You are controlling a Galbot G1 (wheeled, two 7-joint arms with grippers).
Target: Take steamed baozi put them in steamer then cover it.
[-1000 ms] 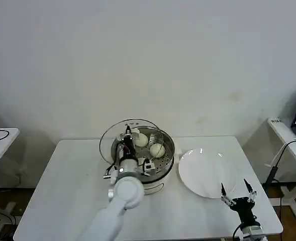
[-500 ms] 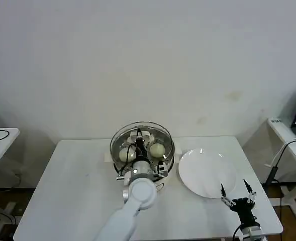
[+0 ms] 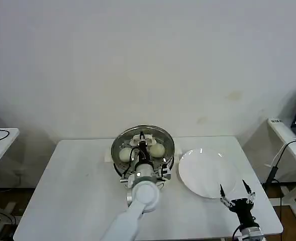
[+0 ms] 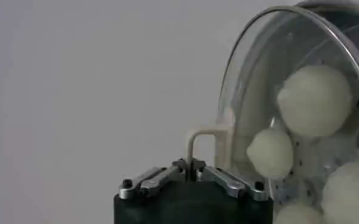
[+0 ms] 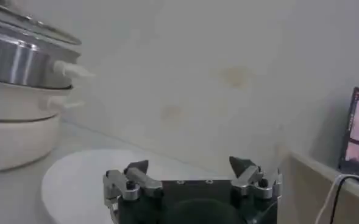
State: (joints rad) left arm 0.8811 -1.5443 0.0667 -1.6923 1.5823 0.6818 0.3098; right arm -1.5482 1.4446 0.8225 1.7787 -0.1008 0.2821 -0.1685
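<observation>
The left gripper (image 3: 141,136) is positioned directly above the steamer (image 3: 143,159), its fingers (image 4: 178,171) closed tight on the white handle of the glass cover (image 4: 277,103). The cover sits over the steamer basket, its metal rim aligned with the basket rim in the head view. Steamed baozi (image 3: 124,154) lie inside the steamer beneath the glass; the left wrist view shows four of them through the cover. The steamer stands on its white pot base toward the far edge of the desk (image 3: 67,186). A white plate (image 3: 207,173) lies just beside the steamer on the robot's right. The right gripper (image 3: 234,193) is parked near the desk's front right corner, fingers spread wide and holding nothing.
</observation>
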